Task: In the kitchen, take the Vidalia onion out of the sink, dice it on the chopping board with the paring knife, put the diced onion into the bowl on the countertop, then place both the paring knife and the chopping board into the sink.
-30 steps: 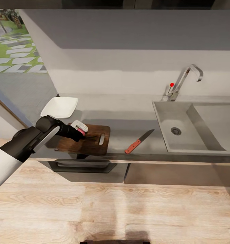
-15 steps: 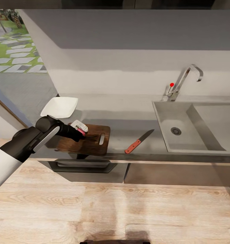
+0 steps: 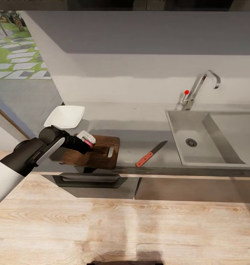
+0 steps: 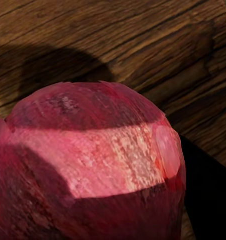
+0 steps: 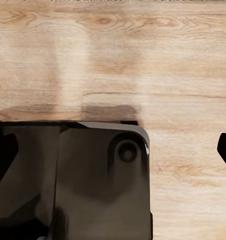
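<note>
We find the left gripper over the back-left part of the chopping board, its fingers closed on the Vidalia onion, which shows as a small pinkish-red bulb at the fingertips. In the left wrist view the onion sits close before the camera with the brown wood grain of the board behind it; we cannot tell from either view whether the bulb touches the board or hangs just above it. The board lies on the countertop near its front edge, slot handle toward the sink side. The bowl stands behind the board, toward the back left, apart from it. The paring knife lies flat on the countertop between the board and the sink, blade tip pointing toward the basin, touching neither. The tap stands at the sink's back edge. The right wrist view shows pale wooden floor and a dark part of the robot's base; we cannot tell the right gripper's state
</note>
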You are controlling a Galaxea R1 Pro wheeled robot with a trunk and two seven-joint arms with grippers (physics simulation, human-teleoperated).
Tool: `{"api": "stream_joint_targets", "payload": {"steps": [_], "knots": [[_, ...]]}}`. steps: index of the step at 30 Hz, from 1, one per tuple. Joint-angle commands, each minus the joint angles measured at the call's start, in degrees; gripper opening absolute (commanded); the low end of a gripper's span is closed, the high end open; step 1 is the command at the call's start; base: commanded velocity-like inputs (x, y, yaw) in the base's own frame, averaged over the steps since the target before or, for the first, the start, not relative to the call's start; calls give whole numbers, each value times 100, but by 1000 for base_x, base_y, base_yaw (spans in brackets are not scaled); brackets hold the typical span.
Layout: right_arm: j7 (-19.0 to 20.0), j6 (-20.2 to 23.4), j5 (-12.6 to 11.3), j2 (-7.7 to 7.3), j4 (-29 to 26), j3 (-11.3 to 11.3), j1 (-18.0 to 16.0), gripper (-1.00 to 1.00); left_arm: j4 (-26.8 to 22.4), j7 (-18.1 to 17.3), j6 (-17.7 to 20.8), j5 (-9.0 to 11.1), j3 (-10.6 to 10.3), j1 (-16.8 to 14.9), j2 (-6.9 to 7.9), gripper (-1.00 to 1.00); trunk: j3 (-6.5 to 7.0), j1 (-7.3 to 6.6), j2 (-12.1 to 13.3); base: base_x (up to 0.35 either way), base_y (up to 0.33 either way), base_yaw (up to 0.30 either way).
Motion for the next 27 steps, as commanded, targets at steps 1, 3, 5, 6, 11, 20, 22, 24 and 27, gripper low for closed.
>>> {"api": "stream_joint_targets", "payload": {"steps": [1, 3, 5, 6, 11, 20, 22, 24, 27], "knots": [[53, -11, 22, 11, -11, -39, 0, 100, 5, -44, 17, -28, -60, -1, 6, -100, -4, 6, -7, 0, 0, 0], [53, -11, 22, 15, -11, -36, 0, 100, 3, -44, 17, -28, -60, -5, 6, -100, 8, 6, -7, 0, 0, 0], [52, -8, 22, 17, -11, -39, 0, 100, 4, -44, 17, -28, -61, -4, 6, -100, 21, 6, -7, 0, 0, 0], [52, -8, 22, 15, -11, -39, 0, 100, 4, -44, 17, -28, -61, -3, 6, -100, 26, 6, -7, 0, 0, 0], [51, -8, 22, 18, -11, -39, 0, 100, 4, -44, 17, -28, -60, -2, 6, -100, 34, 6, -7, 0, 0, 0], [59, -13, 22, 18, -11, -34, 0, 100, 5, -44, 17, -28, -61, -5, 6, -100, 51, 6, -7, 0, 0, 0], [60, -15, 22, 18, -11, -33, 0, 100, 5, -44, 17, -28, -61, -5, 6, -100, 64, 6, -7, 0, 0, 0], [59, -12, 22, 18, -11, -35, 0, 100, 3, -44, 17, -29, -61, -4, 6, -100, 78, 6, -7, 0, 0, 0], [54, -9, 22, 16, -11, -39, 0, 100, 4, -44, 17, -29, -61, -3, 6, -100, 97, 6, -7, 0, 0, 0]]}}
